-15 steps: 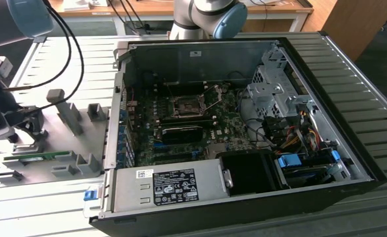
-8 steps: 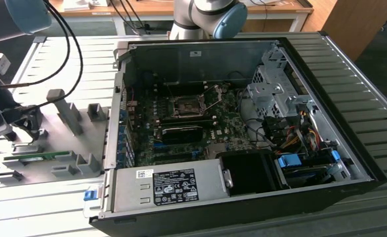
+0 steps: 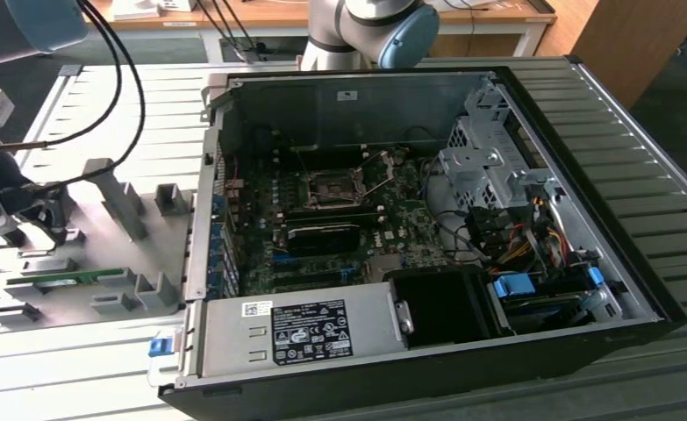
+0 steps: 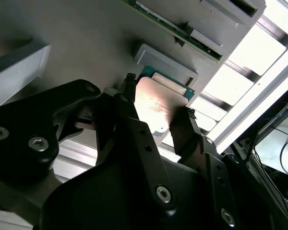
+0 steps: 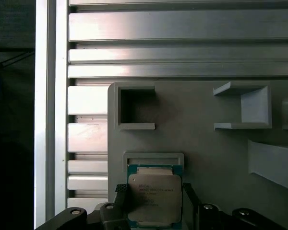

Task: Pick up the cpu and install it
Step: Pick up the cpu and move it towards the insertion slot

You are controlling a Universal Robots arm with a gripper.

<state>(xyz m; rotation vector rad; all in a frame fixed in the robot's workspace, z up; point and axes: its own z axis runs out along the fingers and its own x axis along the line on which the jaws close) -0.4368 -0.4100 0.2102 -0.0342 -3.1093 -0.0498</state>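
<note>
Gripper [image 4: 159, 96] held low at the exterior view's left, jaws apart, clamped on the cpu

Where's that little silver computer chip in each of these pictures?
Exterior view: hidden under the gripper at the exterior view's left, over the grey holder plate.
First wrist view: the cpu sits in its holder on that plate, by the gripper.
Second wrist view: the cpu, seen close, at the gripper.
Shared landmark: the grey holder plate.

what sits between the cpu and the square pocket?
First wrist view: a raised grey lip next to the cpu, then bare plate to the pocket.
</note>
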